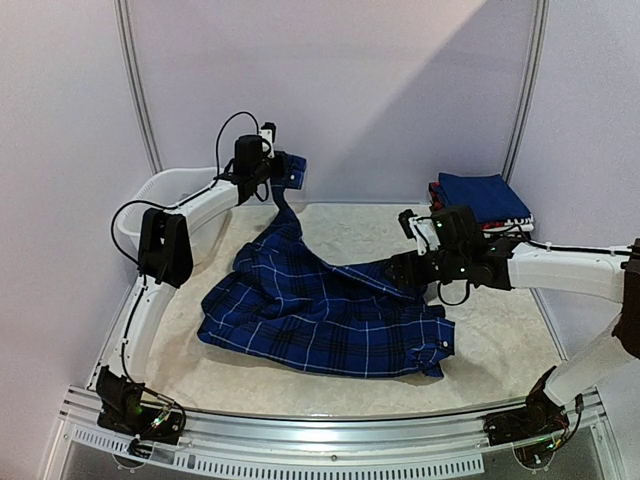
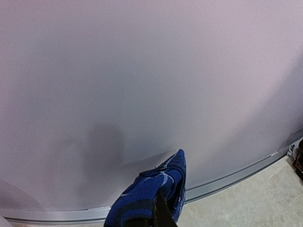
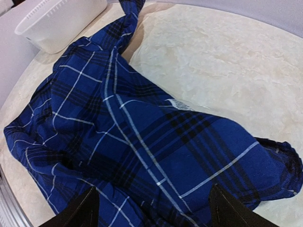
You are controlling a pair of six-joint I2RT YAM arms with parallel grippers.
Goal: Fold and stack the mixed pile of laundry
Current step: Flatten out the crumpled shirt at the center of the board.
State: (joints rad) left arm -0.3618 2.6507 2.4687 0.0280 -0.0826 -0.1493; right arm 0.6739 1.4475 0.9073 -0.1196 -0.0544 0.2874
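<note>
A dark blue plaid shirt (image 1: 320,310) with thin light lines lies spread across the middle of the table. One end of it rises as a twisted strip to my left gripper (image 1: 282,166), which is raised at the back left and shut on that end. In the left wrist view the plaid cloth (image 2: 147,191) bunches around the closed left gripper (image 2: 159,213), in front of the back wall. My right gripper (image 1: 410,275) hovers low over the shirt's right part. Its black fingers (image 3: 81,213) stand wide apart, with plaid fabric (image 3: 156,142) beneath the open right gripper (image 3: 156,215).
A white slotted plastic basket (image 1: 150,200) stands at the back left, also seen in the right wrist view as the basket (image 3: 61,21). A stack of folded garments (image 1: 485,198), blue on top, sits at the back right. The flat wall runs close behind.
</note>
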